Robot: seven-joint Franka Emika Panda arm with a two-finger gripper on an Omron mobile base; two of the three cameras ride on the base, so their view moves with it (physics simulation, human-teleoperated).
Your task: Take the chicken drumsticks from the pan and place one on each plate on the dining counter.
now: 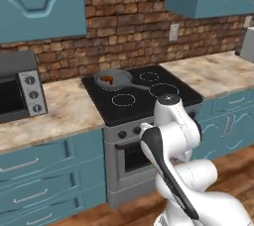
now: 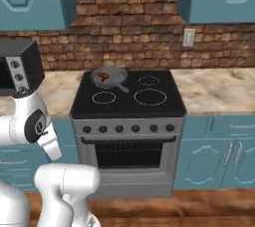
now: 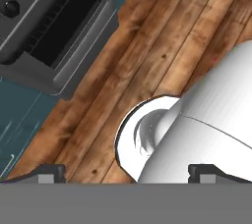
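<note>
The fingers [image 3: 127, 173] are seen at the bottom of the hand view, tips set wide apart, spread fully, nothing held between them; wooden floor [image 3: 162, 46] lies ahead of them, with the oven front [image 3: 54, 31] at the upper left of that view.

The desk [image 1: 59, 111] runs along the brick wall [image 1: 129, 27], teal cabinets [image 1: 44, 170] below it, teal wall cupboards [image 1: 39, 2] above. The stove [image 2: 127, 96] is set into the desk, black top with white-ringed burners [image 2: 150, 96], row of knobs [image 2: 128, 128] on its front. A microwave [image 1: 17, 88] is stood at the left end of the desk, a stretch of bare desk between it and the stove's left edge. A wall socket [image 2: 188, 37] is seen above the stove's right back corner.

The pan [image 1: 113, 79] is sat on the stove's back left burner, handle [image 1: 140, 87] pointed toward the stove's middle. The chicken drumsticks [image 1: 105, 78] are seen inside the pan as a small reddish-brown patch; they cannot be told apart at this size. In the right base view the pan [image 2: 108, 76] is likewise at the stove's back left corner, the brown patch [image 2: 102, 76] toward its left side.
</note>
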